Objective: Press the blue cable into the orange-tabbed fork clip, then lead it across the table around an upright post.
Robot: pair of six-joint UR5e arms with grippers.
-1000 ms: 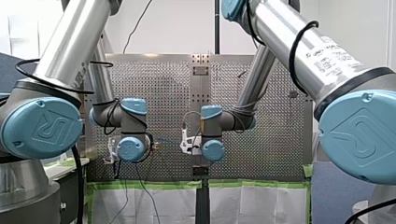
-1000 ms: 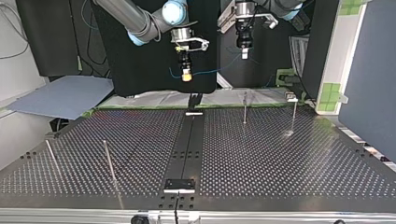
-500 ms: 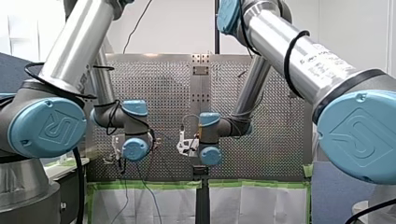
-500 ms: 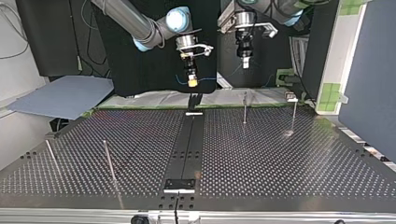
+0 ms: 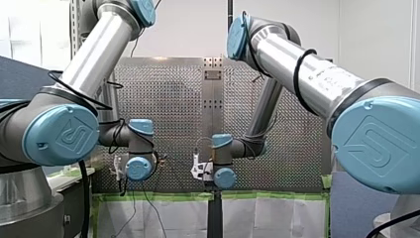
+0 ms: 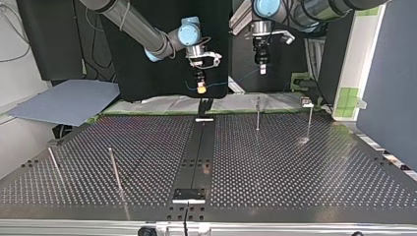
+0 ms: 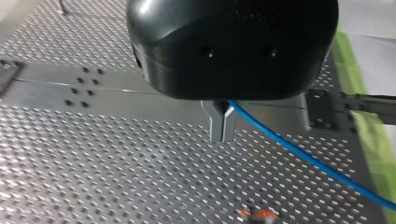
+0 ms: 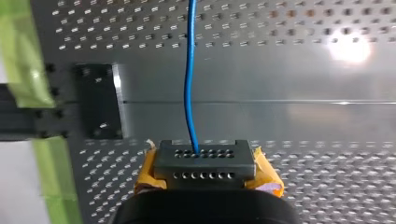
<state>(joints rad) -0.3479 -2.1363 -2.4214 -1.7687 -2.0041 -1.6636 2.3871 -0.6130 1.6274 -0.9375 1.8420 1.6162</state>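
Note:
In the left wrist view my left gripper point(image 7: 222, 138) has its metal fingers shut on the blue cable point(image 7: 299, 154), which trails off beside it over the perforated table. An orange, blurred thing point(image 7: 259, 214) lies on the table under the gripper. In the right wrist view my right gripper point(image 8: 204, 155), with yellow pads, is shut on the blue cable point(image 8: 188, 70), which runs straight ahead. In the top view both grippers hang above the table's far edge: my right gripper point(image 6: 199, 89) near the middle, my left gripper point(image 6: 262, 70) to its right, with the thin cable point(image 6: 231, 81) between them.
Upright posts stand on the table in the top view: two at the far right point(image 6: 257, 114) point(image 6: 310, 120) and two at the near left point(image 6: 114, 169) point(image 6: 54, 164). A dark strip point(image 6: 196, 157) runs down the middle. A grey board point(image 6: 64, 101) lies beyond the far left corner.
Both grippers have come lower with the cable in the top view. In the front view both wrists have sunk toward the table's near, green-taped edge.

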